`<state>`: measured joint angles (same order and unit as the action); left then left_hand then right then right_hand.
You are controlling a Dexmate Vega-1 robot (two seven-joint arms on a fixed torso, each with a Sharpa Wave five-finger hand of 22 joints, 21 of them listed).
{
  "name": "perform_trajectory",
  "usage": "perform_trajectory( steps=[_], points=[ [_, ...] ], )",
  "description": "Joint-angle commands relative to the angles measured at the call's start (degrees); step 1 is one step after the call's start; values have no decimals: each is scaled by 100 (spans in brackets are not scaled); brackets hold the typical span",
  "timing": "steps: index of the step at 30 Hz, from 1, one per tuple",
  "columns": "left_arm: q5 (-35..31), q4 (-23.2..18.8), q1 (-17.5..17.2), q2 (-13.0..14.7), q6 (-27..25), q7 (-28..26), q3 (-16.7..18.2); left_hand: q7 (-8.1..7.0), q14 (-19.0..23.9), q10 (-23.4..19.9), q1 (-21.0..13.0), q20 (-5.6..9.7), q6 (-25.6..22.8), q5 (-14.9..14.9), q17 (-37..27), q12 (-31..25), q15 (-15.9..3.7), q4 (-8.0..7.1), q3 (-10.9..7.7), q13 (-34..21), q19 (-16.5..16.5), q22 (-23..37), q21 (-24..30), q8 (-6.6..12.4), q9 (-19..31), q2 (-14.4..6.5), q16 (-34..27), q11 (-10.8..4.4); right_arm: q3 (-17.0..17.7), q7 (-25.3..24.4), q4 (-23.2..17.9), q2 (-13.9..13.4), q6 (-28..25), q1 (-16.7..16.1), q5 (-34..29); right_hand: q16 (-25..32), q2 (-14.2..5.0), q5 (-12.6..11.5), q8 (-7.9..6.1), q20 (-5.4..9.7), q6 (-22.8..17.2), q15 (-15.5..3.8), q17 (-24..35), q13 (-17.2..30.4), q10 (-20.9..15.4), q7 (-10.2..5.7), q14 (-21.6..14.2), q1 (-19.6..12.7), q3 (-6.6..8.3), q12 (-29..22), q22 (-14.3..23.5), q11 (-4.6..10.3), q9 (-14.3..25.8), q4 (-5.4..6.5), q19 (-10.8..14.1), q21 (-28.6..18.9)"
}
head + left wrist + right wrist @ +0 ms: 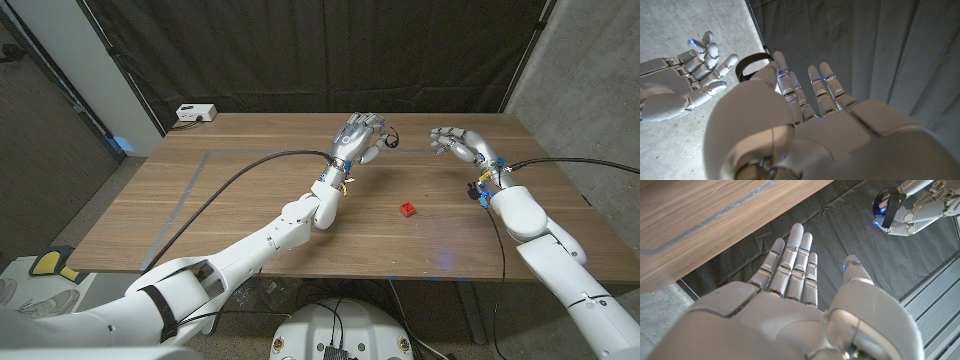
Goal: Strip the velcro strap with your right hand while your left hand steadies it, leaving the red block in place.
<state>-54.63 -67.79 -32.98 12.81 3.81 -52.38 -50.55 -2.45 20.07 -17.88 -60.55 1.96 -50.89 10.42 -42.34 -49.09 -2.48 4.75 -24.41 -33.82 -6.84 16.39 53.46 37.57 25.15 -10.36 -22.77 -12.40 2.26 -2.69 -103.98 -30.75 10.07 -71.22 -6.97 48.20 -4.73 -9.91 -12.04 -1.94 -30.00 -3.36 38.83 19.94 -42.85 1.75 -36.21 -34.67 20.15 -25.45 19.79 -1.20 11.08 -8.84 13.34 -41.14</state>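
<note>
Velcro strap point(751, 66) sits in the left robot hand point(362, 136), up above the far part of the desk point(240, 200). It is a dark band bent into a loop. In the left wrist view the loop pokes out past the fingers point(785, 80) of that robot hand, on the side nearest the other robot hand. In the right wrist view the strap point(892, 205) looks like a thin dark strip running across the left robot hand's fingers point(912, 216), with its long side standing up and down in that picture. I cannot tell which way its ends point.

The left robot hand grasps the strap between the tips of its thumb and index finger. In the head view a small dark bit sticks out from this robot hand toward the right robot hand.

The right robot hand point(455, 143) is also held up over the far part of the desk, near the left one but not touching it. There is a gap between them. Its fingers are spread a little and it holds nothing. In the right wrist view its fingers point(792, 267) reach out straight and apart.

A small red block point(407, 210) lies on the desk. It is closer to the robot than both robot hands, and it sits about between them. Nothing touches it.

A white box point(195, 113) sits at the far corner of the desk, well away from the left robot hand.
</note>
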Motion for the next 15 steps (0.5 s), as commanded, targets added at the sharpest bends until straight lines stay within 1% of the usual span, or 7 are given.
perform_trajectory(
  steps=[1,6,8,10,11,14,15],
  points=[
    [-228,308,91,-100,-132,-422,-256,-388,-3,7,-90,68,-321,39,-60,-82,-1002,12,41,-90,-4,35,106,30,34,-20,-15,27,89,-30,-248,-144,-67,-168,-48,147,-5,4,36,-5,-59,-552,149,67,-36,5,78,-89,-61,-58,47,20,24,14,-64,-66],
    [-330,217,79,-45,-256,-370,-313,-431,-107,224,-88,21,-320,51,-28,-64,-913,-42,33,-165,64,35,177,41,24,-45,79,54,102,62,-439,-198,-257,-215,-58,301,23,4,64,-60,-46,-509,350,168,57,-43,267,-58,-180,-107,114,25,32,53,-300,-73],
    [-345,193,77,-39,-294,-330,-324,-482,-180,450,-39,-22,-310,56,109,34,-829,-98,19,-132,126,30,248,50,14,10,246,42,117,169,-511,-217,-327,-231,23,322,78,8,71,-127,-48,-449,399,235,176,-90,435,40,-297,-128,153,10,39,104,-505,-54],
    [-332,187,78,-41,-296,-310,-326,-584,-302,570,38,-46,-297,57,248,146,-726,-160,14,-56,197,22,312,39,-28,76,427,33,136,309,-621,-250,-460,-250,102,369,119,4,82,-185,-31,-425,427,306,269,-135,499,136,-404,-165,190,21,47,151,-768,-10],
    [-313,191,81,-44,-274,-307,-325,-602,-375,628,64,-63,-299,60,314,216,-661,-175,8,-4,251,27,342,38,-45,103,511,58,152,391,-690,-266,-561,-261,152,401,141,3,86,-215,-20,-416,494,345,294,-148,600,196,-462,-193,208,36,51,177,-843,-8],
    [-279,232,91,-72,-224,-368,-327,-613,-601,852,127,-154,-301,60,498,472,-550,-195,4,175,395,51,447,46,-73,182,734,141,209,666,-883,-340,-868,-292,282,414,148,-23,58,-334,-123,-348,566,492,523,-232,932,254,-577,-258,268,56,59,194,-1266,62],
    [-257,238,83,-90,-220,-391,-320,-651,-707,994,162,-204,-292,57,592,630,-465,-206,6,284,479,40,489,54,-75,211,830,200,229,759,-962,-360,-1012,-299,320,419,143,-29,59,-358,-126,-320,573,519,598,-234,975,248,-589,-258,279,49,59,189,-1306,62]
  ],
)
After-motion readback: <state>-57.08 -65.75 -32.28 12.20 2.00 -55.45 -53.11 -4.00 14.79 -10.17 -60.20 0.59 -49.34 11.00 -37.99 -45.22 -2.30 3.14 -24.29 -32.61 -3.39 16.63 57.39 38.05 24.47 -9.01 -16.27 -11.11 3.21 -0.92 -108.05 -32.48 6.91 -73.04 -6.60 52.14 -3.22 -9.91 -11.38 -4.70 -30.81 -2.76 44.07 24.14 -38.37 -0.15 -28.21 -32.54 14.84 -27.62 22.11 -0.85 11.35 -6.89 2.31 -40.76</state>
